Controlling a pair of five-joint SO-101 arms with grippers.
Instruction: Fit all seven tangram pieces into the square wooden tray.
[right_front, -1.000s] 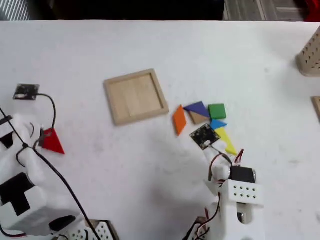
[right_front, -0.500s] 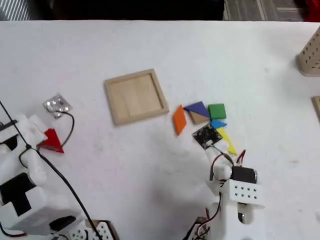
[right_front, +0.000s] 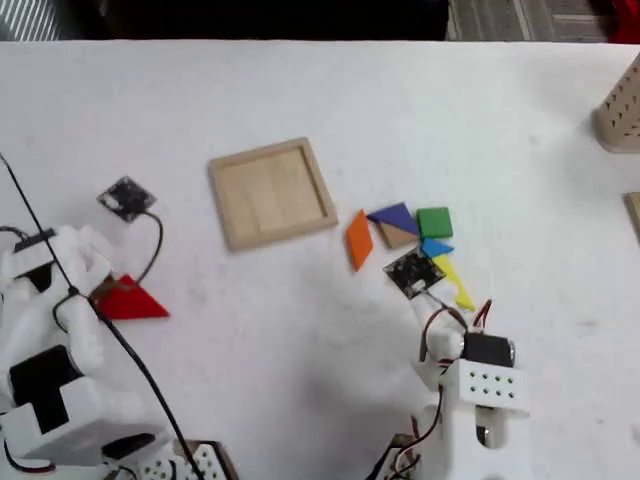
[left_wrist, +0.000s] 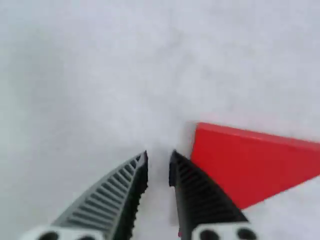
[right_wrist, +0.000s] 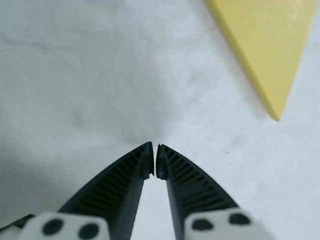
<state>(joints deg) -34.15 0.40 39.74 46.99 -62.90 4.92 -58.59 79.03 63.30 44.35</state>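
**Q:** What carries everything, and how do the arms sit?

**A:** A white counter (right_front: 300, 90), seen from above. The left arm (right_front: 50, 380), white and bulky, rises from the near left corner and leans along the left edge, with a black cable looping over it. The right arm (right_front: 480, 390) stands at the near edge, right of the middle. It stretches toward the far edge, its wrist over a cluster of coloured pieces.

**Q:** Where is the tray?

**A:** The square wooden tray (right_front: 270, 195) lies near the middle of the counter, a little toward the left edge and turned slightly askew. It is pale wood with a raised rim. All seven pieces lie outside it.

**Q:** And the pieces?

**A:** The red triangle (right_front: 132, 301) lies alone near the left edge, by the left arm's tip. The others bunch on the tray's right-edge side. The yellow triangle (right_front: 452, 280) is closest to the near edge. The blue-violet triangle (right_front: 395, 216) has the brown triangle (right_front: 398, 236) tucked against it. The orange parallelogram (right_front: 358, 239) sits nearest the tray. The green square (right_front: 434, 222) comes next, and the small light-blue triangle (right_front: 434, 247) sits between it and the yellow one.

**Q:** What do the wrist cameras add?

**A:** The left end effector (left_wrist: 158, 161) has ribbed fingers, one grey and one black, a narrow gap apart and holding nothing. The red triangle's corner is just beside the black finger; whether they touch cannot be told. The right end effector (right_wrist: 154, 160) has its tips pressed together with nothing between them. The yellow triangle's sharp point is near but apart.
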